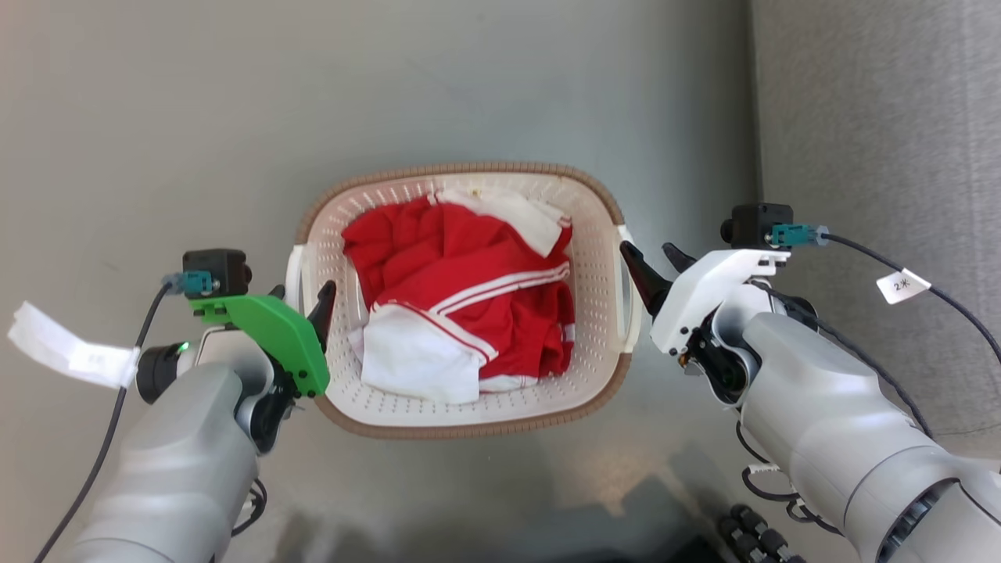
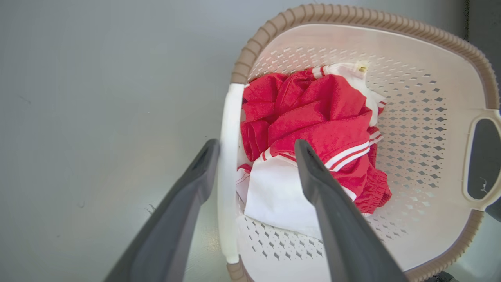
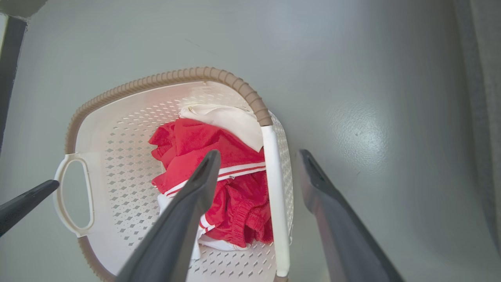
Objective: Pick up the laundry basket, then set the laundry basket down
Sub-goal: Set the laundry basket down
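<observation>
Left tool [image 1: 303,293] and right tool [image 1: 647,250] are spread wide astride the 2 white handles [image 2: 227,172] of the laundry basket [image 1: 461,168], neither yet clamped, so lifting and setting down are judged undone.

Bright, even light falls from overhead, diffuse enough that shadows stay soft. The smooth grey floor [image 1: 469,78] carries a pale glare patch [image 3: 356,133] in the right wrist view and a dark shadow [image 1: 626,516] along the head view's bottom edge. The cream-white perforated plastic basket [image 2: 352,39] blushes pink inside beside the crumpled red cloth [image 2: 313,109]. Both wrist views bow at their edges; focus is crisp.
</observation>
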Robot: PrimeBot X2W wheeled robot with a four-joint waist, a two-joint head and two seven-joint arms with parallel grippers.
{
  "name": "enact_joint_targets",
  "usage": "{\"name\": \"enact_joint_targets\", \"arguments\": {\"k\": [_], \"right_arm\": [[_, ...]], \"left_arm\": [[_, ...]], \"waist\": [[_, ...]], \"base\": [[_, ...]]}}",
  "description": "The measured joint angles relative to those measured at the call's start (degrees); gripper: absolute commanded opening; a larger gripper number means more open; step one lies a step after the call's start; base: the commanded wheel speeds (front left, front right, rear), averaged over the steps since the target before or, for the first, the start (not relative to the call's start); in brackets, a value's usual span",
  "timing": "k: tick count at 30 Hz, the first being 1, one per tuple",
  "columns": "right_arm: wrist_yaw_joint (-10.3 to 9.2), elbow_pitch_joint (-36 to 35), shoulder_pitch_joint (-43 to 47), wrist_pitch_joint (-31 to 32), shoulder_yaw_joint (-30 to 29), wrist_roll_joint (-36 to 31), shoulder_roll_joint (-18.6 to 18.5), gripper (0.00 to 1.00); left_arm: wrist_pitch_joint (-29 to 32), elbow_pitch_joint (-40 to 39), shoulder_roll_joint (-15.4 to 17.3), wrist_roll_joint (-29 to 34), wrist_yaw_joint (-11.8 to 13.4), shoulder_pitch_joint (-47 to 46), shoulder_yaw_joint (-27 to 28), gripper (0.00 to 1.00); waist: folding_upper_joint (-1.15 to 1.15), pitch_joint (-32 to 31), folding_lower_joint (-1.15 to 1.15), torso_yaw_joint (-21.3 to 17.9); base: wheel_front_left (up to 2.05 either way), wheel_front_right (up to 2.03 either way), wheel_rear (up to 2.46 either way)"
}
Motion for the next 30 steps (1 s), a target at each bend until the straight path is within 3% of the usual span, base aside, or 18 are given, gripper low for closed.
{"name": "enact_joint_targets", "arguments": {"k": [12, 25, 30], "right_arm": [[0.04, 0.29, 1.33, -2.89, 0.87, -0.8, 0.0, 1.0], [0.52, -0.9, 2.7, -4.05, 0.78, -3.9, -0.74, 1.0], [0.52, -5.06, 2.78, -4.05, -4.59, -5.06, -3.99, 1.0]], "left_arm": [[-5.81, -3.68, 1.41, -0.45, 0.0, 3.56, -0.54, 1.0], [-8.26, -7.56, 2.46, -0.62, 0.01, 7.84, -1.22, 1.0], [-8.55, -10.2, 2.55, -0.62, 0.0, 8.45, -0.44, 1.0]], "waist": [[0.0, -9.4, 0.0, -0.14], [0.0, -20.03, 0.0, -0.77], [0.0, -24.97, 0.0, -0.68]], "base": [[0.0, 0.0, 0.0], [0.0, 0.0, 0.0], [0.0, 0.0, 0.0]]}}
